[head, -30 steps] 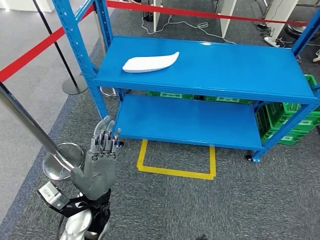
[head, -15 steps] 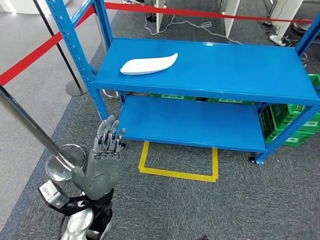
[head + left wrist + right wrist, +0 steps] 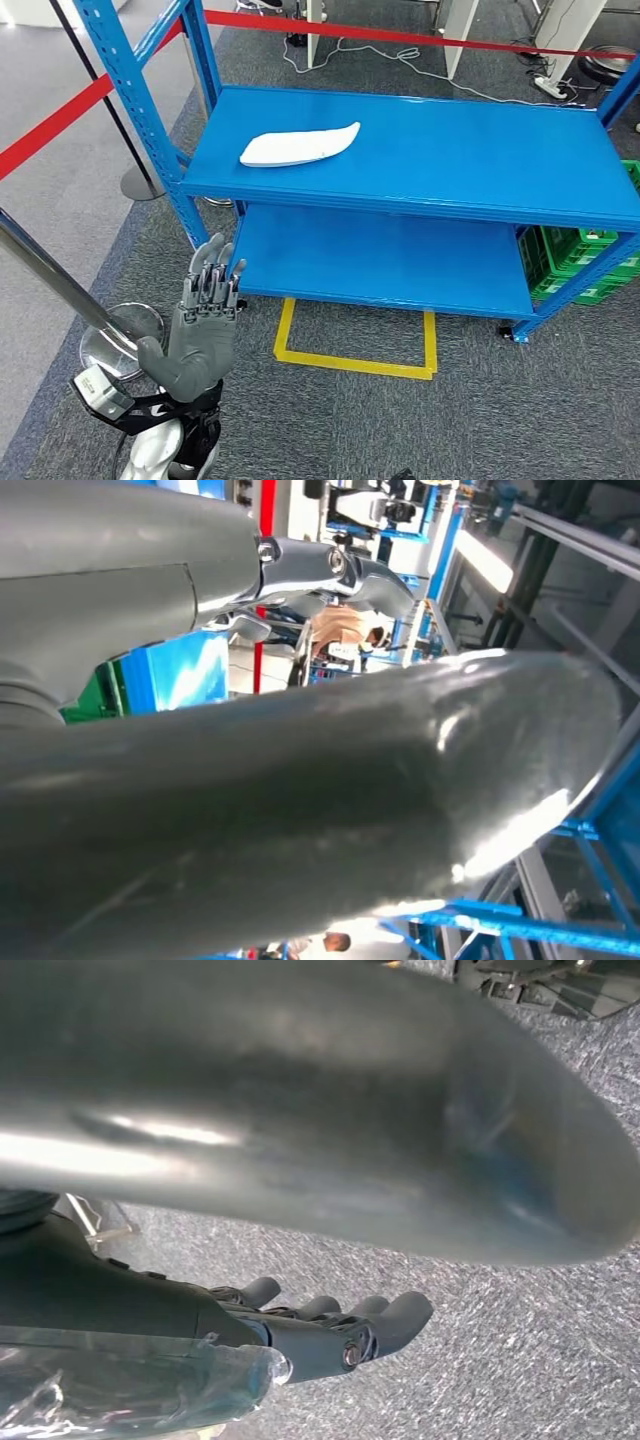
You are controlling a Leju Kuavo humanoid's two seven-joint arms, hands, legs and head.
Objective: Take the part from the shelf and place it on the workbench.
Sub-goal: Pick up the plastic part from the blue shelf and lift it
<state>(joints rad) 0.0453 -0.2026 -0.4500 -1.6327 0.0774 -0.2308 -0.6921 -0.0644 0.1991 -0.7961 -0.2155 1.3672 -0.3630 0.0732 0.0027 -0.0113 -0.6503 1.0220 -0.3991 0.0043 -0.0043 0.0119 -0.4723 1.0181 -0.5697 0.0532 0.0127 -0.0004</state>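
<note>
While left hand [image 3: 200, 335] hovers, fingers extended, empty, white part [image 3: 299, 146] at 1 o'clock on shelf [image 3: 468, 150]; right hand [image 3: 332, 1330] loosely curled, empty. Risk: clipping upright [image 3: 143, 120] on reach.

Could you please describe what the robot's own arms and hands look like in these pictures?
The left hand has a matte grey palm and thumb, with darker, metal-jointed fingers. Below it sit a black wrist section, a small labelled plate and a silver arm. The right hand shows a thick grey thumb and dark fingers.
</note>
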